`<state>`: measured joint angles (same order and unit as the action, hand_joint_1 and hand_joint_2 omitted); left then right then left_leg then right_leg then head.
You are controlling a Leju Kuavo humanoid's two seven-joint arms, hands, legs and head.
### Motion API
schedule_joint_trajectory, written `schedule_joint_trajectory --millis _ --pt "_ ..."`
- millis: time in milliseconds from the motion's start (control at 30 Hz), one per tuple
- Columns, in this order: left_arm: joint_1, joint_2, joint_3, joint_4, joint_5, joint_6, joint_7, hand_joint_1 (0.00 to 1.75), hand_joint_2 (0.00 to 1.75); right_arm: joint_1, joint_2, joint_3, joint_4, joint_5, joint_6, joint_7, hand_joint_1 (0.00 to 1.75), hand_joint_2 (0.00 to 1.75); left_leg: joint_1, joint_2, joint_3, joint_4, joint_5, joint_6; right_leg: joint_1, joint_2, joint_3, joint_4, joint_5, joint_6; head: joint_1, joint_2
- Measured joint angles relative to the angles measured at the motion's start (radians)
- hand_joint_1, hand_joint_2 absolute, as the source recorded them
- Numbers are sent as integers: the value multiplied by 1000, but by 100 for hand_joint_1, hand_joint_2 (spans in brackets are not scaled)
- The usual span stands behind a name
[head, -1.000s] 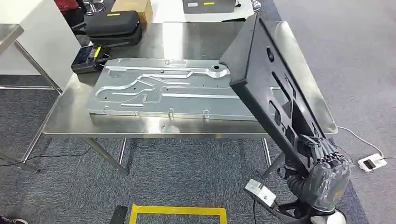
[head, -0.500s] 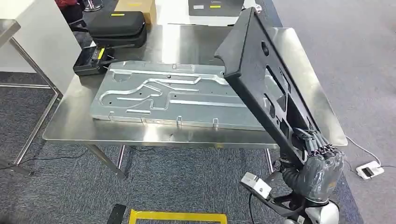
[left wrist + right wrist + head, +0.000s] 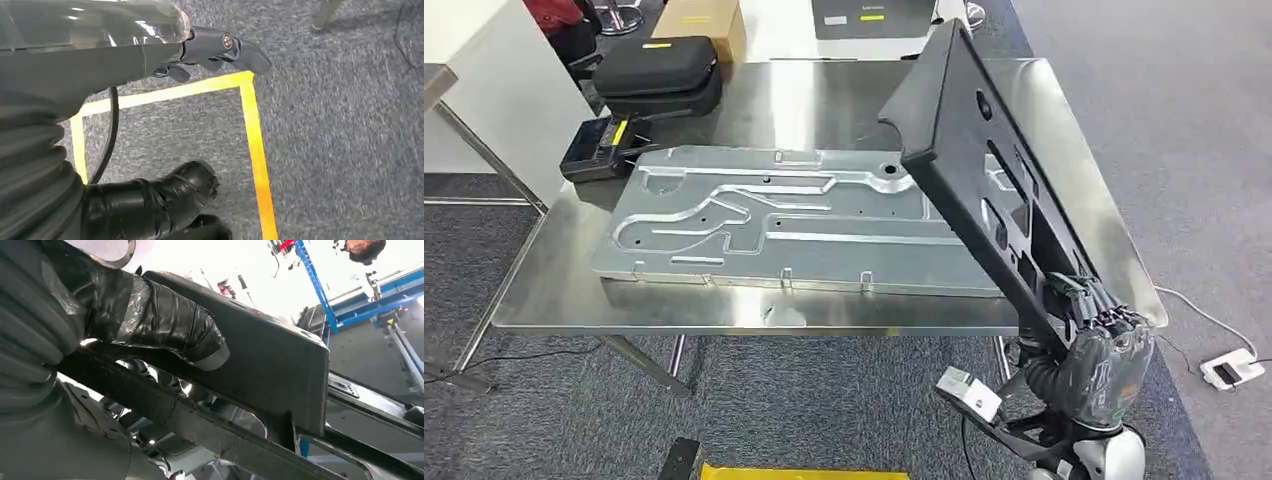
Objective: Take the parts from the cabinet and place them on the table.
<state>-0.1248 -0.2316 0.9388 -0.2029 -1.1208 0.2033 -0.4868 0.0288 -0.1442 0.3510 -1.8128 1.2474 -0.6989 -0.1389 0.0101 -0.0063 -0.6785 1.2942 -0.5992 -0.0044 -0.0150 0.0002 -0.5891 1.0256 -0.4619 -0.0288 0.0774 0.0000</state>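
Note:
A long black plastic part (image 3: 984,160) with several cut-outs stands tilted, its upper end above the right side of the steel table (image 3: 824,95). My right hand (image 3: 1099,365) grips its lower end just off the table's front right corner; the right wrist view shows the taped thumb (image 3: 165,322) pressed on the black part (image 3: 270,365). A silver stamped metal panel (image 3: 774,215) lies flat on the table, partly behind the black part. My left hand (image 3: 215,47) hangs over the carpet, fingers apart, holding nothing.
At the table's back left lie a black zip case (image 3: 656,62) and a black device with a yellow label (image 3: 599,150). A cardboard box (image 3: 704,15) stands behind. A white socket strip (image 3: 1232,370) and cable lie on the floor right; yellow floor tape (image 3: 255,150) runs beneath me.
The whole picture has shifted a little, so the camera moved. The black part stays tilted in my right hand over the table's right side.

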Motion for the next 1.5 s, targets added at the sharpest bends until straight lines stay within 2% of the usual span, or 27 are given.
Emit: schedule_joint_trajectory --millis 67,100,133,233,300,333,400,433,467,500,600,633,767,833,867,933,967,1000,1033,1100,1167,1267,1300,1333,1433,1467,1500 --pt "-1 0 0 0 0 -2 -6 0 175 0 0 2 1 0 0 1 175 175 1 0 65 -173 118 6 0 1 19 0 -11 5 0 0" --pt "-1 0 0 0 -1 -2 -8 0 175 -1 0 3 1 0 0 2 175 175 0 1 88 -247 149 11 0 1 20 0 -15 9 1 0" --pt "-2 0 0 0 -1 -2 -8 0 175 -5 -1 5 2 0 0 2 175 175 -5 0 97 -261 140 13 9 2 18 8 -19 15 1 0" --pt "-1 0 -2 0 -1 -2 -9 0 175 -7 -1 10 3 0 0 2 175 175 -7 -2 94 -267 134 26 6 3 14 0 -14 30 1 0" --pt "-1 0 -2 0 -1 -3 -10 0 175 -7 -5 10 3 0 0 3 175 175 0 -1 105 -285 144 42 0 1 13 18 -28 42 2 0" --pt "-3 0 -3 0 -1 -3 -10 0 175 -9 -8 10 3 0 0 3 175 175 0 -1 107 -287 144 48 1 0 -6 57 -57 44 2 0" --pt "-3 0 -4 0 -2 -3 -10 0 175 -10 -8 13 4 0 0 3 175 175 -1 0 107 -286 142 52 0 1 -87 221 -137 51 2 0" --pt "-2 0 -6 0 -2 -3 -10 0 175 -9 -10 13 6 0 0 3 175 175 -2 0 107 -285 141 53 0 1 -124 291 -159 52 2 0" --pt "-2 0 -8 0 -3 -4 -10 0 175 -9 -11 14 9 0 0 3 175 175 -3 0 107 -283 139 54 0 0 -140 316 -153 52 2 0" --pt "-2 0 -9 0 -5 -5 -7 0 175 -9 -11 14 11 0 0 5 175 175 -3 -1 108 -281 137 53 1 0 -132 291 -124 51 2 0" --pt "-2 0 -16 0 -12 -10 -3 0 175 -16 -11 16 11 0 0 6 175 175 -3 -4 118 -274 126 49 2 0 -11 39 9 37 2 0" --pt "-3 0 -18 0 -15 -13 -2 0 175 -23 -11 18 13 0 0 7 175 175 -9 -3 117 -274 123 43 10 1 0 13 -9 34 2 0" --pt "-4 -1 -18 0 -2 15 3 0 175 -34 -12 25 13 0 0 15 175 175 -10 -3 120 -280 125 25 9 3 -1 2 -2 22 2 0" --pt "-5 -1 -18 0 0 21 5 0 175 -40 -13 31 13 0 0 16 175 175 -10 -1 107 -237 86 16 -1 0 11 -12 3 8 0 0" --pt "-6 -1 -18 0 0 22 6 0 0 -46 -13 34 13 1 0 16 175 175 -8 0 77 -171 49 12 -1 -1 11 -12 3 4 0 0" --pt "-5 -1 -18 0 0 26 11 0 0 -52 -13 42 16 5 3 17 175 175 -3 0 -3 -7 -21 6 0 -3 10 -11 1 1 0 0" --pt "-4 -1 -18 0 -2 30 16 0 0 -59 -13 45 20 16 9 18 175 175 -2 0 -28 38 -26 3 1 -3 10 -10 1 1 0 0" --pt "-5 -1 -18 0 -3 34 23 0 0 -70 -13 51 24 29 19 22 175 175 0 0 -28 31 -5 1 0 -2 11 -8 0 1 0 0" --pt "-6 0 -18 0 -8 39 32 0 0 -85 -13 61 29 51 30 31 175 175 2 0 -8 -20 34 0 0 0 11 -6 -2 1 0 0" --pt "-14 0 -18 0 -14 41 44 0 0 -128 -13 77 39 102 53 48 175 175 4 2 75 -202 133 3 -2 3 14 2 -9 9 0 0" --pt "-23 -1 -23 0 -23 41 54 0 0 -185 -12 99 60 173 84 75 175 175 -1 1 101 -268 131 10 5 5 7 13 -13 20 1 0" --pt "-28 -3 -39 0 -33 39 73 0 0 -276 -1 139 112 274 128 117 175 175 -5 1 93 -264 136 25 3 5 5 4 -5 35 1 0" --pt "-31 -7 -43 0 -36 39 79 0 0 -306 2 153 128 294 144 130 175 175 4 2 98 -277 145 37 0 4 1 9 -12 42 1 0" --pt "-35 -6 -46 0 -41 38 85 0 0 -341 3 172 150 308 164 149 175 175 3 2 99 -281 147 42 0 0 -9 35 -31 44 2 0" --pt "-45 -7 -64 0 -46 32 95 0 0 -450 4 258 225 320 220 224 175 175 1 4 95 -280 149 45 -1 0 -113 252 -133 51 1 0" --pt "-46 -7 -68 0 -46 30 98 0 0 -469 5 282 246 320 227 237 175 175 0 4 95 -279 149 46 -1 0 -142 311 -144 52 2 0" --pt "-47 -7 -69 0 -47 30 101 0 0 -484 6 301 263 320 232 244 175 175 0 2 96 -278 148 46 -1 0 -148 317 -129 51 2 0"
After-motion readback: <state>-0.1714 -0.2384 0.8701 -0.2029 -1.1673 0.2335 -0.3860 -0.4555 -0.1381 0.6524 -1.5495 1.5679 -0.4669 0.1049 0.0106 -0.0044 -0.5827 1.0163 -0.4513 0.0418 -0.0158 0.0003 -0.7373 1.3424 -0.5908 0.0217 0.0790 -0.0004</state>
